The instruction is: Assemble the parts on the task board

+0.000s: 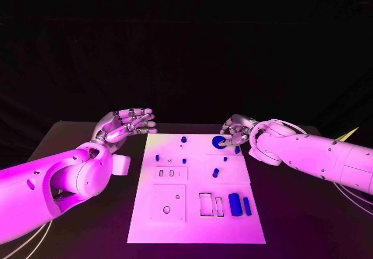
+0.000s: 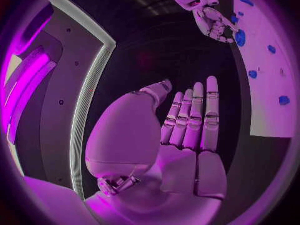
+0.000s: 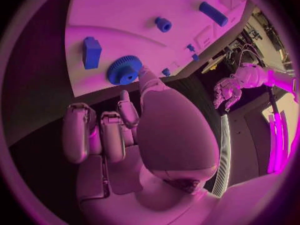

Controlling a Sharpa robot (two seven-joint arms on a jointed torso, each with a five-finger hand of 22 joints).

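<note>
The white task board (image 1: 194,226) lies in the middle of the black table. A blue gear (image 1: 220,142) sits near its far right corner. My right hand (image 1: 237,129) hovers right at the gear; in the right wrist view its thumb tip touches the rim of the gear (image 3: 125,70) while the other fingers (image 3: 109,132) are curled in, holding nothing. My left hand (image 1: 124,125) is raised off the board's far left corner, fingers (image 2: 194,115) stretched out with nothing in them. The left wrist view shows my right hand (image 2: 212,20) at the gear (image 2: 240,37).
Small blue pegs (image 1: 183,138) stand on the board's far half. Two long blue pieces (image 1: 235,204) lie by slots at its near right. A blue block (image 3: 91,52) stands beside the gear. Black table surrounds the board.
</note>
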